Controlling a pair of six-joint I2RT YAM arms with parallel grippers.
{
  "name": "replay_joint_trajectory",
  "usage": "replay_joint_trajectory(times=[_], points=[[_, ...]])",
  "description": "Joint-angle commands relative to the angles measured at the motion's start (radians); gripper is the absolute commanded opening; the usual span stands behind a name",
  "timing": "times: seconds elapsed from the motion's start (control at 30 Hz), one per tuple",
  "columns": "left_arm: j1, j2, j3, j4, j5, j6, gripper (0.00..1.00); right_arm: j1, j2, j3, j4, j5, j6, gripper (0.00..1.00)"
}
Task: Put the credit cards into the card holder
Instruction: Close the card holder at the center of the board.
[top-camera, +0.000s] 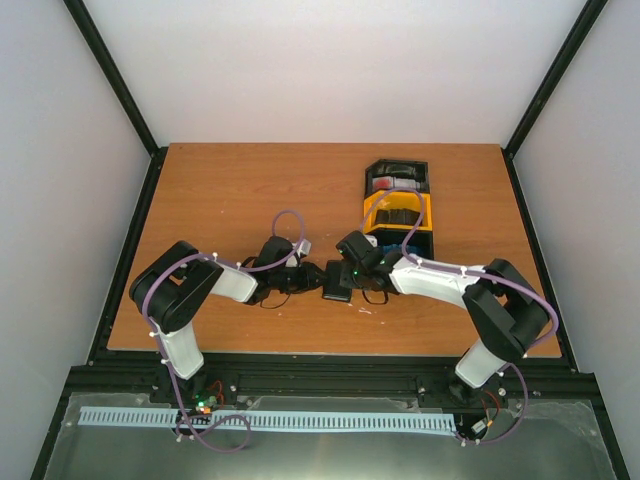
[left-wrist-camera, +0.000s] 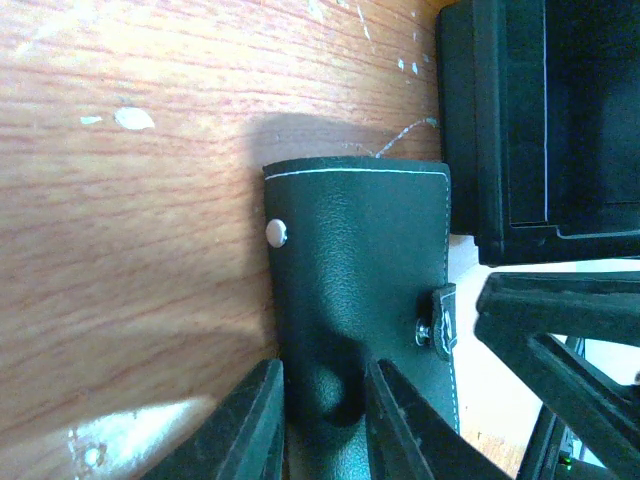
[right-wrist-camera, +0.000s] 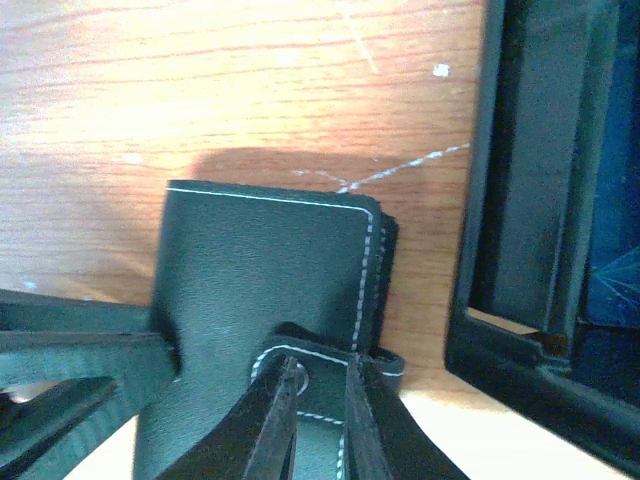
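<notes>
A wooden desk (top-camera: 250, 190) stands between white walls. The black card holder (top-camera: 336, 285) lies flat near the desk's middle, folded, its stitched edge just beside the row of black and yellow trays (top-camera: 398, 215). The left end effector (left-wrist-camera: 320, 400) is at the holder's left edge. The right end effector (right-wrist-camera: 315, 400) is pinched together on the holder's closing tab (right-wrist-camera: 325, 365), by the snap. A red-and-white credit card (top-camera: 385, 183) lies in a far black tray.
</notes>
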Motion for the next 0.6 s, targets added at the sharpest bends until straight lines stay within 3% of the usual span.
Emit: replay_joint_trajectory(times=[0.0,0.57], points=[[-0.01,0.113,-0.08,-0.343,-0.087,0.022,0.25,-0.017,-0.054,-0.032,0.09,-0.04,0.029,0.16],[-0.008,0.112,-0.075,-0.347,-0.087,0.023,0.25,-0.035,0.003,-0.024,0.105,-0.093,-0.006,0.17]])
